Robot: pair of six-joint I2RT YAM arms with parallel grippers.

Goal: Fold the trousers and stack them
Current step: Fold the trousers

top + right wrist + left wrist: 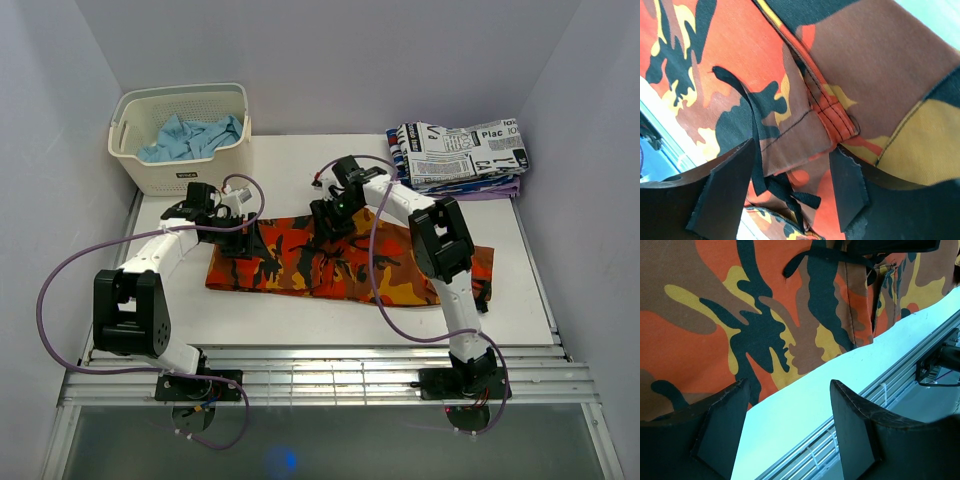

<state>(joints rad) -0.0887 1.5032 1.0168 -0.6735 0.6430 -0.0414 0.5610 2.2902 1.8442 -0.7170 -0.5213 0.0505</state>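
Note:
The orange, brown and black camouflage trousers (300, 270) lie flat across the middle of the white table. My left gripper (240, 240) hovers low at their left end. In the left wrist view it (788, 387) is open and empty, with the trousers' edge (715, 315) and bare table between its fingers. My right gripper (328, 222) is at the trousers' far edge, near the middle. In the right wrist view it (792, 147) is open, its fingers straddling a trouser leg's hem and a black drawstring (757, 150).
A white basket (180, 92) holding a blue garment (190, 138) stands at the back left. A stack of folded trousers, newspaper print on top (460, 152), sits at the back right. The metal rail (330, 365) runs along the table's near edge.

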